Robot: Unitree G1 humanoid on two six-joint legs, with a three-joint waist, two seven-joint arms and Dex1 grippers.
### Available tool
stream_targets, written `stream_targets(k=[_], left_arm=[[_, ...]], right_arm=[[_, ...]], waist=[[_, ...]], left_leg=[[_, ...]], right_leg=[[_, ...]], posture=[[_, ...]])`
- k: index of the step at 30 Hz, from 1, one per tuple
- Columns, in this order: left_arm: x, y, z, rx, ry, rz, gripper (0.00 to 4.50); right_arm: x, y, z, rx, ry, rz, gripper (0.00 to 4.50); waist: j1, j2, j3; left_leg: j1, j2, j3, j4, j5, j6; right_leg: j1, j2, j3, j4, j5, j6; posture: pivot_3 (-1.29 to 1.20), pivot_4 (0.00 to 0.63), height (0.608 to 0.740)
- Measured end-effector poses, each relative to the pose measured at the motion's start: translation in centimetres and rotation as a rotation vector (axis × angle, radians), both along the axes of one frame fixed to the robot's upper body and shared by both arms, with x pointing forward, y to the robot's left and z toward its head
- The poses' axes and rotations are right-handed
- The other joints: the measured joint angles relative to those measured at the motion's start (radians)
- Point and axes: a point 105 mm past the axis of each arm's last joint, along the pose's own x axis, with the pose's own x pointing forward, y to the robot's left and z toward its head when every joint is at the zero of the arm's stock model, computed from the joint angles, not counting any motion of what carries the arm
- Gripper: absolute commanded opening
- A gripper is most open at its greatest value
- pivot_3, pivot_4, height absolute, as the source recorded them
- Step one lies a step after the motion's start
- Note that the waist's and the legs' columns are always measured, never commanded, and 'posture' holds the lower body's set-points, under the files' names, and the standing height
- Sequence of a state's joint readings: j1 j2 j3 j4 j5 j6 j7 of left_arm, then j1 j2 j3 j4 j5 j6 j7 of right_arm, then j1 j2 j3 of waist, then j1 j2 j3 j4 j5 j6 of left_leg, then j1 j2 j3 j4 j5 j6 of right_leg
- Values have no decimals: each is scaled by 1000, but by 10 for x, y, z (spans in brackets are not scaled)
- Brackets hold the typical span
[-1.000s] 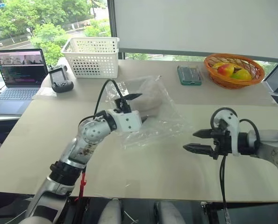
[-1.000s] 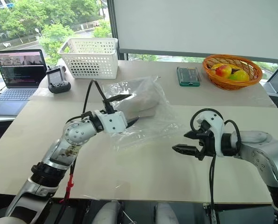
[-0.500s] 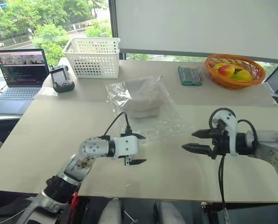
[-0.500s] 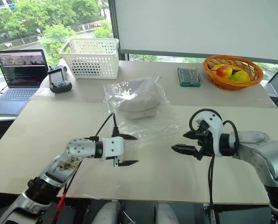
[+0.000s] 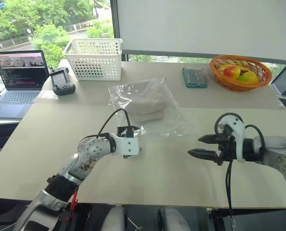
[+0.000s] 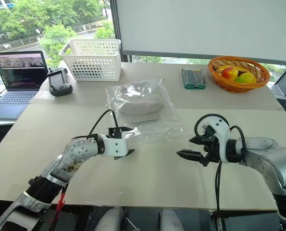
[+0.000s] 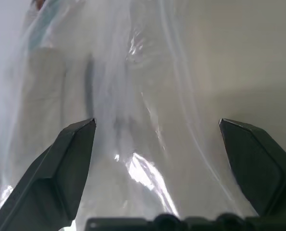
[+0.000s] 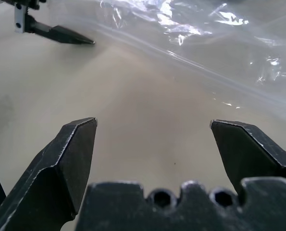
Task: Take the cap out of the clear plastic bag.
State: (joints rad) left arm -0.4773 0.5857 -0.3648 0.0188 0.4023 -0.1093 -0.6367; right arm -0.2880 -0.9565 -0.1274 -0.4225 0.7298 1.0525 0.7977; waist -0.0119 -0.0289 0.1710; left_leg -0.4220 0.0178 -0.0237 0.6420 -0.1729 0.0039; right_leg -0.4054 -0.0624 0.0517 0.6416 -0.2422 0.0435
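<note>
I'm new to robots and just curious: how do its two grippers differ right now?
The left gripper sits at the near edge of the clear plastic bag, fingers straddling its film; the right gripper hovers over bare table, clear of the bag. The left points toward the bag, the right across the table. Both are open and empty.

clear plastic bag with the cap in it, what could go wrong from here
The left hand is open at the near edge of the clear plastic bag, so it may pinch only slippery film and slip off. The cap lies at the far end, so pulling could drag both along. The right hand hovers open, not pinning the bag.
</note>
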Motion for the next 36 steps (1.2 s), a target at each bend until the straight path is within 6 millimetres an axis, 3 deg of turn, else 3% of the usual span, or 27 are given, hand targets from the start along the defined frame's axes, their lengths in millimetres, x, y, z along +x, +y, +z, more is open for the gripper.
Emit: stream_targets(k=[6, 12, 16, 29, 32, 34, 36], left_arm=[[10, -1, 30, -86, -158, 37, 4378], [14, -6, 81, -256, -333, 32, 4378], [13, -7, 93, -287, -386, 24, 4378], [22, -1, 83, -302, -312, 81, 4378], [17, -8, 61, -356, -61, 58, 4378], [-1, -16, 29, -322, 168, -13, 4378], [-22, -24, 13, -306, 323, -92, 4378]], right_arm=[[0, 1, 1, 2, -3, 3, 4500], [1, 4, -1, 15, 2, 11, 4500], [1, 5, -2, 14, 5, 12, 4500], [1, 5, -3, 15, 2, 4, 4500], [-2, 5, -5, 4, 9, 8, 4500], [-5, -1, -8, -32, 23, 2, 4500], [-6, -11, -6, -89, 20, -19, 4500]], waist=[[1, 0, 0], [1, 0, 0], [-2, 0, 0], [0, 0, 0], [-1, 0, 0], [-4, 0, 0], [-4, 0, 0]], left_leg=[[0, 0, 0, 0, 0, 0], [0, 0, 0, 0, 0, 0], [0, 0, 0, 0, 0, 0], [0, 0, 0, 0, 0, 0], [0, 0, 0, 0, 0, 0], [0, 0, 0, 0, 0, 0], [-1, 0, 0, 0, 0, 0]], right_leg=[[0, 0, 0, 0, 1, -2], [0, 0, 0, 0, 3, -5], [0, 0, 0, 0, 3, -5], [0, 0, 0, 0, 3, -5], [0, 0, 0, 0, 3, -5], [-1, 0, 0, 0, 3, -5], [-1, 0, 0, 0, 3, -6]], posture=[[0, 150, 740], [0, 150, 740], [0, 150, 740], [0, 150, 740], [0, 150, 740], [0, 150, 740], [0, 150, 740]])
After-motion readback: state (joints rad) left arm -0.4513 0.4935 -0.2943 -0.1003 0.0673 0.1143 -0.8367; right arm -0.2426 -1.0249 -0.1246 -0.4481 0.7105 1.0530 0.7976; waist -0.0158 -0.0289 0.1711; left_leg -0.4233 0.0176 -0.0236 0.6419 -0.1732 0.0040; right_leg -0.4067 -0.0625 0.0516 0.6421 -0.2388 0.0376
